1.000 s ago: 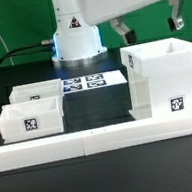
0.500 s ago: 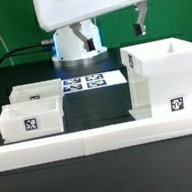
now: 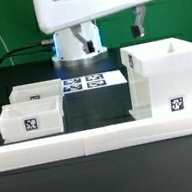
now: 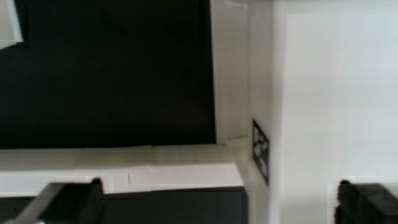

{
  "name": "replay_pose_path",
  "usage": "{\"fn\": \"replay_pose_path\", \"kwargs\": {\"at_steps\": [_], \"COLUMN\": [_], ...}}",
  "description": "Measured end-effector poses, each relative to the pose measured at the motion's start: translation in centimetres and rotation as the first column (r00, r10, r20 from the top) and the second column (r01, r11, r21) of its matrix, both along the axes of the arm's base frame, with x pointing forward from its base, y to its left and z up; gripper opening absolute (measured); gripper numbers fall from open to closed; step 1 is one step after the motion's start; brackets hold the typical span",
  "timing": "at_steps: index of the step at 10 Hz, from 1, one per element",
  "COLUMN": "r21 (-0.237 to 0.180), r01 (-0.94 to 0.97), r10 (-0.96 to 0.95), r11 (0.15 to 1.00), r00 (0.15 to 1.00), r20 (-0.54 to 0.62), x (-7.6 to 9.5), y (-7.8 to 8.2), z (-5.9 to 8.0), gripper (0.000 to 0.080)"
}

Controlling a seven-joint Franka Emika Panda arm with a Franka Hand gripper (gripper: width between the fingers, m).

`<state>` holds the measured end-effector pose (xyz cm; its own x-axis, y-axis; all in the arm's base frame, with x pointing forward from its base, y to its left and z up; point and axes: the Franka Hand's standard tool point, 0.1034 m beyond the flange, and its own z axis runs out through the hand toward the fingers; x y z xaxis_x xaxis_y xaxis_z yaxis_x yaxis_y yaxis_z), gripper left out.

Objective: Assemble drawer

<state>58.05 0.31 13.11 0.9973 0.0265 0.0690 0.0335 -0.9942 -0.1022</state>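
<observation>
Jaws spread wide, gripping nothing, poised above the tall housing (image 3: 167,77); the white wall in your wrist view is probably its side. The front box (image 3: 29,120) and rear box (image 3: 38,92) stand apart from it on the worktop (image 3: 98,109), neither inserted, so assembly looks barely begun.

i see the housing (image 3: 167,77) upright on the exterior view's right: a tall white box, its top looking open, with a square black-and-white tag (image 3: 177,104) low on the face toward the camera. the two small boxes sit on that view's left, well apart from the housing, both upright with open tops. the front box (image 3: 29,120) shows its own tag on the near face. the rear box (image 3: 35,92) is just behind it, partly hidden. in the wrist view, what i take for the housing (image 4: 329,90) is a white wall with a tag at its edge.
</observation>
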Motion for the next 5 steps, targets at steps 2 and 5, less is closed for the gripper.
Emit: {"fn": "replay_pose_path", "kwargs": {"at_steps": [2,5], "r21": [-0.019,-0.043], "r01": [0.021,0.029], "r10": [-0.022,-0.03], "r11": [1.0,0.999], "r00": [0.999,0.999], "r20": [-0.024,-0.023], "x": [-1.8,-3.7], "y": [-2.9,-6.0], "z": [-1.2,-3.0], "gripper": [0.0649,0.0649]}}
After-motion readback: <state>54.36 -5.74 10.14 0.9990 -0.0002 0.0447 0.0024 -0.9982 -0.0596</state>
